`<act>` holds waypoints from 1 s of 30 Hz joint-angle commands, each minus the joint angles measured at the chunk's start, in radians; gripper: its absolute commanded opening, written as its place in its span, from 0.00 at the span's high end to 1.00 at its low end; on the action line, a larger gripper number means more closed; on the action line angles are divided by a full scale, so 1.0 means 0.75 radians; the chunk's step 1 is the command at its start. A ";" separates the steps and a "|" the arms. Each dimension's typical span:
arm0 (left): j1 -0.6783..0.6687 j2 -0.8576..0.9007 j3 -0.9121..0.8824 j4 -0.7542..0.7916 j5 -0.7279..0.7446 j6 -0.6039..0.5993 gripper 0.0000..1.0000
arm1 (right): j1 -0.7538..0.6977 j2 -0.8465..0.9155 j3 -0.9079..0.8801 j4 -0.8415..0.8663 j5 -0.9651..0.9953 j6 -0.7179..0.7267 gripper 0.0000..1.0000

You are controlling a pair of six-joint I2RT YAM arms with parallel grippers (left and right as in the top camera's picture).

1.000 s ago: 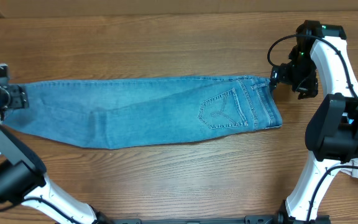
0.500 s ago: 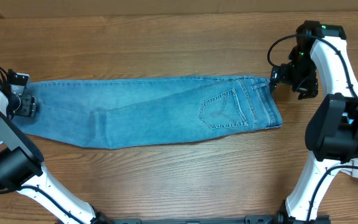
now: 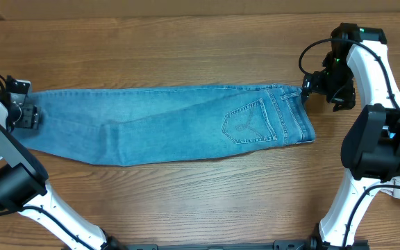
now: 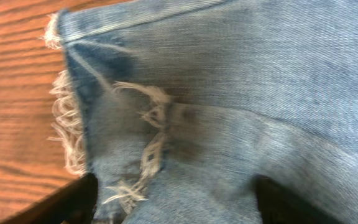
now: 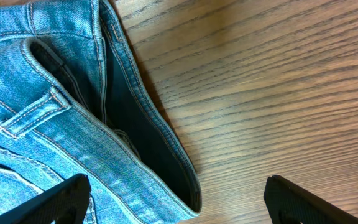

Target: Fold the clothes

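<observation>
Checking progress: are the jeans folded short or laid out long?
Laid out long: the jeans span the table hem to waistband, no crosswise fold.

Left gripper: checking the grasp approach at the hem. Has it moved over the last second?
Yes. Against the hem of the jeans, the left gripper shifted slightly inward and toward the table's near edge.

Overhead downward; wrists close (shared jeans)

The light blue denim jeans lie stretched lengthwise across the wooden table, hems at the left end by the left gripper, waistband at the right end by the right gripper, back pocket upward.
</observation>
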 commanded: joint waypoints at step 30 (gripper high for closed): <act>-0.012 0.197 0.058 -0.043 0.063 -0.154 0.43 | -0.003 -0.019 -0.002 -0.016 -0.002 0.006 0.07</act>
